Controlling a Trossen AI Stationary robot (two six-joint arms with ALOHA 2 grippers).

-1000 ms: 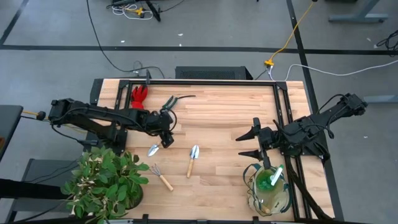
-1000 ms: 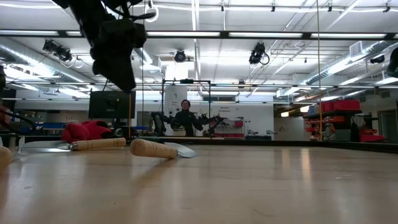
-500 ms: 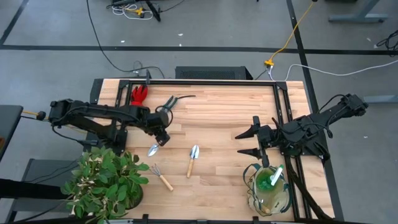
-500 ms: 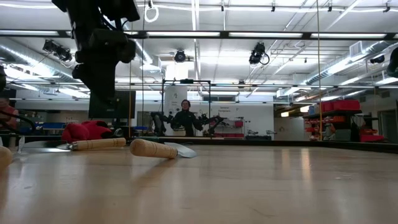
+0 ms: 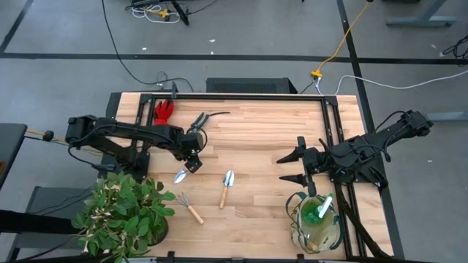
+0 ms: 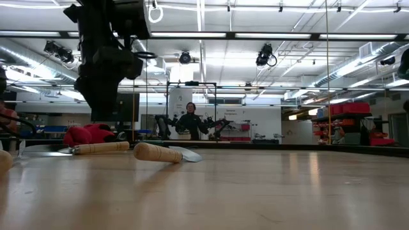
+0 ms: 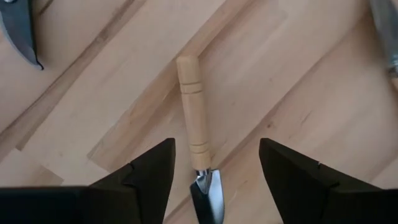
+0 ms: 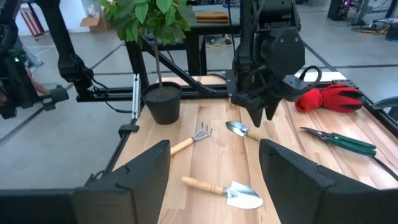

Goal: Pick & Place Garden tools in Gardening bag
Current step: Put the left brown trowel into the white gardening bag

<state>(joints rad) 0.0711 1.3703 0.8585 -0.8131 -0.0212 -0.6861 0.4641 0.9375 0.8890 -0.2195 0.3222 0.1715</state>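
Left pincer (image 5: pixel 193 165) jaws apart, hovering over trowel (image 7: pixel 194 155) on tabletop (image 5: pixel 256 131), nothing held. Next we drop, clamp the handle. Right pincer (image 5: pixel 294 167) apart, idle by bag (image 5: pixel 316 223).

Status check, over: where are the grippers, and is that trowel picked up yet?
Left gripper open, above trowel, not gripped. Right gripper open, waiting beside bag. Shears nearby, clear.
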